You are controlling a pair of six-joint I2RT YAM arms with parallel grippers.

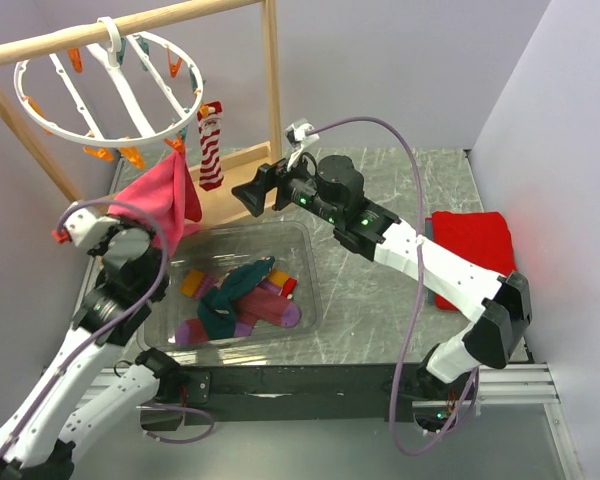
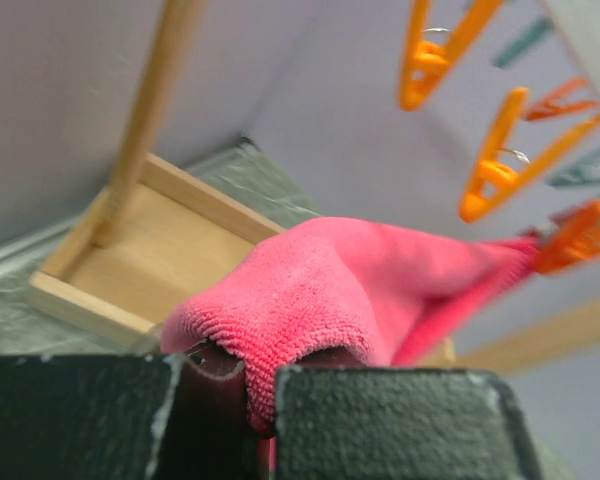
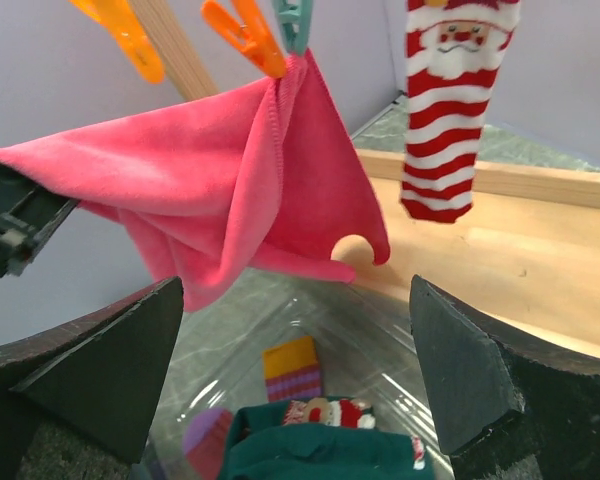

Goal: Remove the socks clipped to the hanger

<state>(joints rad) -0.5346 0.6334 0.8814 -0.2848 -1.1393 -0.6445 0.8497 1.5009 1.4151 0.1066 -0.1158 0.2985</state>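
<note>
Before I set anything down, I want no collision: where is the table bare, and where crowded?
Bare table shows behind the right arm, between the wooden base and the red cloth, and in a strip between the clear tray and that cloth. Crowded: the tray's socks and around the pink cloth.

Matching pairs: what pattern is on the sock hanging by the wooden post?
The sock is red and white striped below a Santa face; clearest in right wrist view.

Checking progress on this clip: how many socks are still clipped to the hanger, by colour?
red-and-white striped sock: 1
Total still clipped to the hanger: 1
</note>
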